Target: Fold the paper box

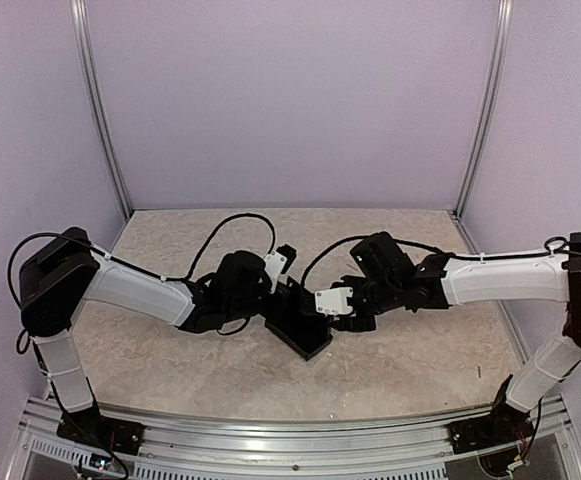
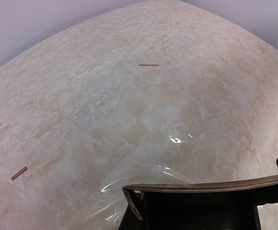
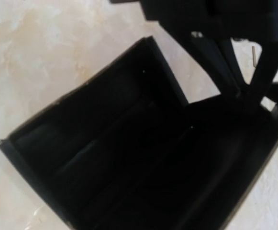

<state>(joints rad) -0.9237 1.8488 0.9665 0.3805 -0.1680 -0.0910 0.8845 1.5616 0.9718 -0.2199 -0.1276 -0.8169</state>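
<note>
The paper box (image 1: 305, 335) is matte black and half-formed, held above the table between the two arms. In the right wrist view the paper box (image 3: 105, 143) shows as an open tray with raised walls and a dark inside. My left gripper (image 1: 282, 290) is at its far left corner, shut on a wall of the box; that wall's edge (image 2: 201, 184) runs across the bottom of the left wrist view. My right gripper (image 1: 355, 318) is at the box's right side. Its fingers are lost in the blackness of the box, so how its jaws stand is unclear.
Two small tan sticks (image 2: 149, 64) (image 2: 19, 173) lie on the marbled table (image 1: 170, 250). A clear plastic film (image 2: 129, 189) lies crumpled by the box's corner. Metal frame posts (image 1: 105, 110) and pale walls enclose the back and sides.
</note>
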